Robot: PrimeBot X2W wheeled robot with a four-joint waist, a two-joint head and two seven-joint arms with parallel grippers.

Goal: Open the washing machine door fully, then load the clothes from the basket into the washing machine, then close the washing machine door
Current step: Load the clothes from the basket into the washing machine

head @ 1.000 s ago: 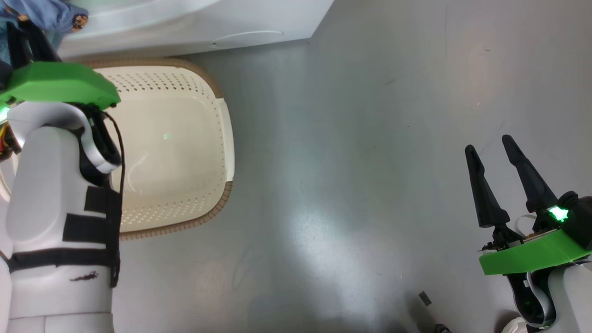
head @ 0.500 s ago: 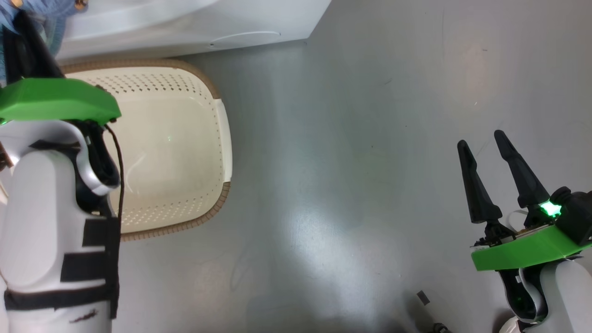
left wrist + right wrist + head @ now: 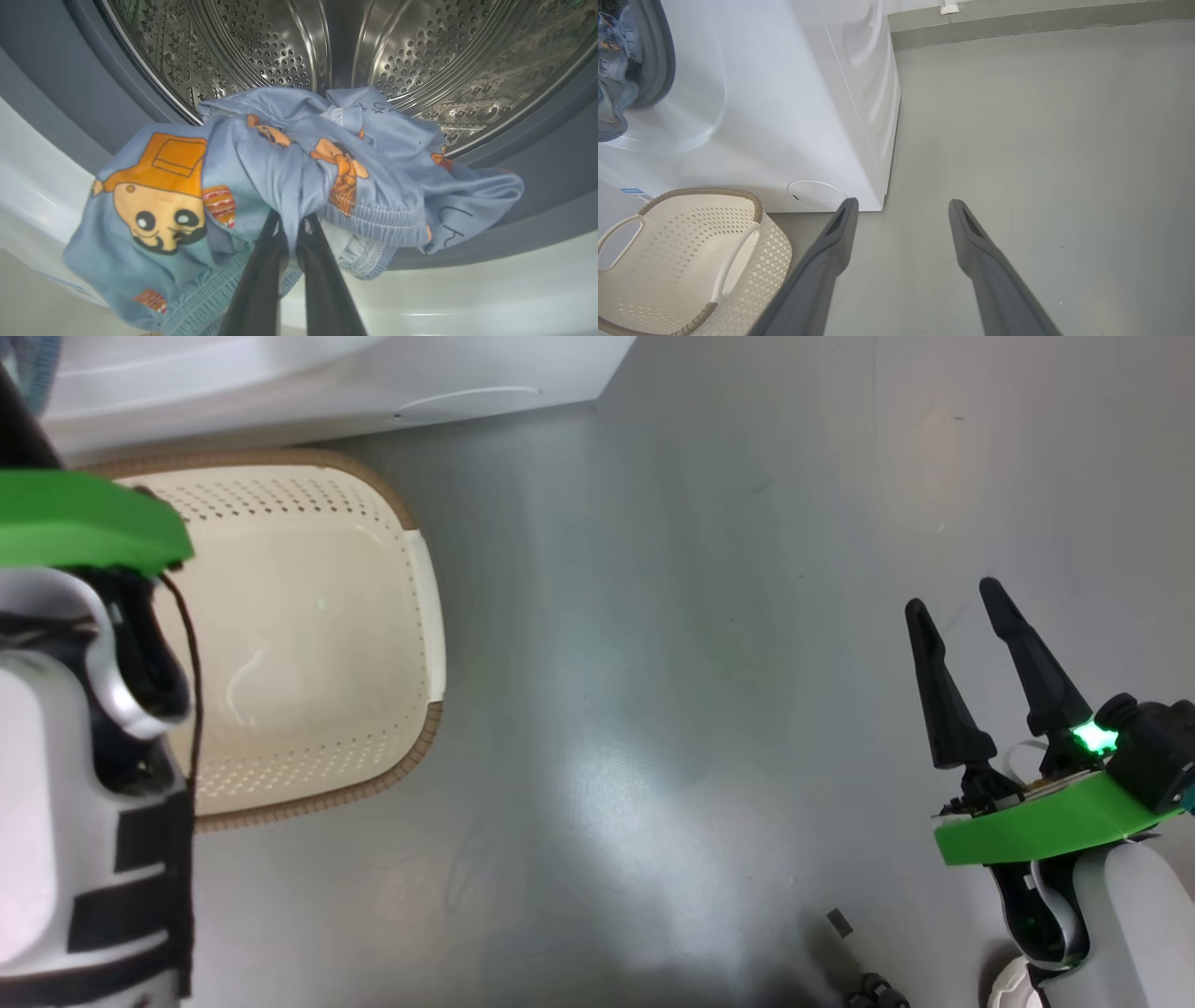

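The left gripper [image 3: 290, 223] is pinched almost closed on the clothes [image 3: 243, 177]. Its 2 dark fingers [image 3: 254, 280] clamp a fold of the light blue fabric. The bundle spreads to both sides of the fingertips. A printed cartoon face under an orange hat hangs to their left, and a ribbed waistband and crumpled folds lie to their right.

Straight beyond the fingertips is the mouth of the washing machine [image 3: 467, 294]. The clothes hang at the lower lip of the grey-blue gasket [image 3: 65, 84], with the perforated steel drum [image 3: 261, 42] open behind them. I cannot tell whether the fabric rests on the gasket.

In the head view, the basket [image 3: 425, 579] sits beneath and just right of the left forearm. It stands on the grey floor [image 3: 700, 663], close to the washer's white front, and its bare smooth bottom is showing. Seen from the right wrist, the basket lies ahead and to the left of that hand's fingers. A blue label sticker [image 3: 631, 191] is just above the basket's rim, and a round cover [image 3: 816, 195] is just beside the left fingertip.

The right gripper [image 3: 953, 595] hovers well to the right of the basket. Its 2 fingers are spread wide with nothing between them, and only floor lies beyond its tips.
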